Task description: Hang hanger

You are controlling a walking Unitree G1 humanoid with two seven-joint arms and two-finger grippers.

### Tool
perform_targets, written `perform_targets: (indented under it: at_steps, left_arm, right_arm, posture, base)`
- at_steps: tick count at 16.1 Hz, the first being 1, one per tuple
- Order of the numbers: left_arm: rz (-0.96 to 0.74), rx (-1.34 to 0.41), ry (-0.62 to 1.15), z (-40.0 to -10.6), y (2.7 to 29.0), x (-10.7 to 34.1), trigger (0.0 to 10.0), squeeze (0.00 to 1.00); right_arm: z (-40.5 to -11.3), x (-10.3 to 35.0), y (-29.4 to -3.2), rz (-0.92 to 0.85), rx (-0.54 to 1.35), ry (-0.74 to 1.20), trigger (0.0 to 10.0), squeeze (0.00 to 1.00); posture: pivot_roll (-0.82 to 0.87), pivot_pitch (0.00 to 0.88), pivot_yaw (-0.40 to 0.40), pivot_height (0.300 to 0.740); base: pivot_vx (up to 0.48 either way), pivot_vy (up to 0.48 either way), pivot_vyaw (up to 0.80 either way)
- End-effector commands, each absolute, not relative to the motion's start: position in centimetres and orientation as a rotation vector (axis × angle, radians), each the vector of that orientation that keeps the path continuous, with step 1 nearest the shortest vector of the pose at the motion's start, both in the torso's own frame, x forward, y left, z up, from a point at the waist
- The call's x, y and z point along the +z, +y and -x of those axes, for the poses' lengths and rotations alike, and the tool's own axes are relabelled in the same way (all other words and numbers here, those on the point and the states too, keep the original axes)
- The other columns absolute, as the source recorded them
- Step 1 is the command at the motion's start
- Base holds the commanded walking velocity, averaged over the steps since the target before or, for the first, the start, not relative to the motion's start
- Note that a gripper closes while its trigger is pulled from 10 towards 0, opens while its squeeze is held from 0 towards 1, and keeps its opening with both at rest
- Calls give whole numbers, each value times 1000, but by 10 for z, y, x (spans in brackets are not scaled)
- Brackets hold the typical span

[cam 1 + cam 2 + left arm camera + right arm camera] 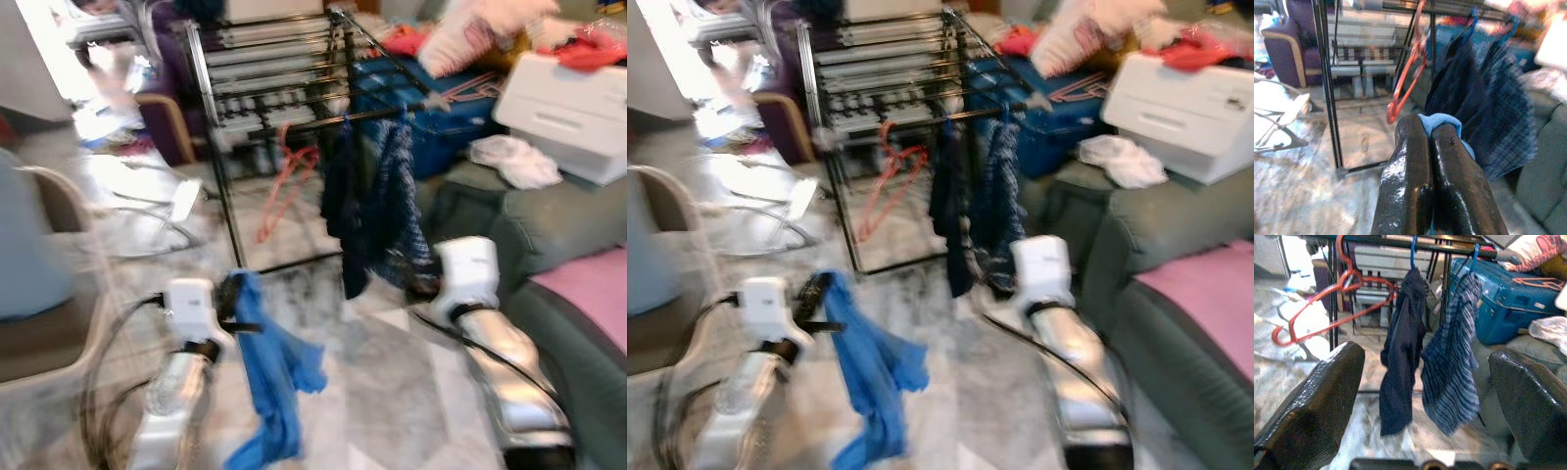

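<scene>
My left gripper is low at the left, shut on a bright blue cloth that hangs down from it toward the floor. In the left wrist view the two fingers press together with the blue cloth pinched at their tips. A black drying rack stands ahead. From its front rail hang a navy garment and a plaid shirt on blue hangers. An empty red hanger dangles to their left. My right gripper is open, close in front of the two garments.
A grey-green sofa with a pink cushion runs along the right. On it sit a white box and a white cloth. A blue suitcase lies behind the rack. Chairs stand at the left.
</scene>
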State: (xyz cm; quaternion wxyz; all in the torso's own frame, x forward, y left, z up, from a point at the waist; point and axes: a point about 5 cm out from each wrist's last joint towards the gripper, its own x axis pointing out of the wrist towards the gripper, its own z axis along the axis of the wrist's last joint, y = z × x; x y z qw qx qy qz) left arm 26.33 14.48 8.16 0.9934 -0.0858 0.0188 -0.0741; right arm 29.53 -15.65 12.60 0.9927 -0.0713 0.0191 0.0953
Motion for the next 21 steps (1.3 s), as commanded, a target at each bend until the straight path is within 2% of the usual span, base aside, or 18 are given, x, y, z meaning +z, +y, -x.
perform_targets:
  at_steps: [1, 8, 12, 21]
  left_arm:
    - [180, -161, 2, -269, 141, 90, 10000, 0]
    - [177, -139, 15, -272, 141, 88, 10000, 0]
    - [181, -152, 13, -273, 140, 89, 10000, 0]
    - [154, -173, -1, -274, 138, 93, 10000, 0]
  right_arm:
    - [-296, 126, -163, 154, 171, 39, 10000, 0]
    - [-296, 125, -159, 154, 179, 38, 10000, 0]
    - [-296, 124, -158, 151, 178, 37, 10000, 0]
    - [-297, 122, -156, 141, 168, 30, 10000, 0]
  posture:
    - [-161, 0, 52, 740]
    - [-159, 0, 60, 740]
    - [-156, 0, 67, 740]
    - [-150, 0, 77, 740]
  base:
    - [296, 379, 0]
    - [0, 479, 0]
    - [0, 0, 0]
    - [0, 442, 0]
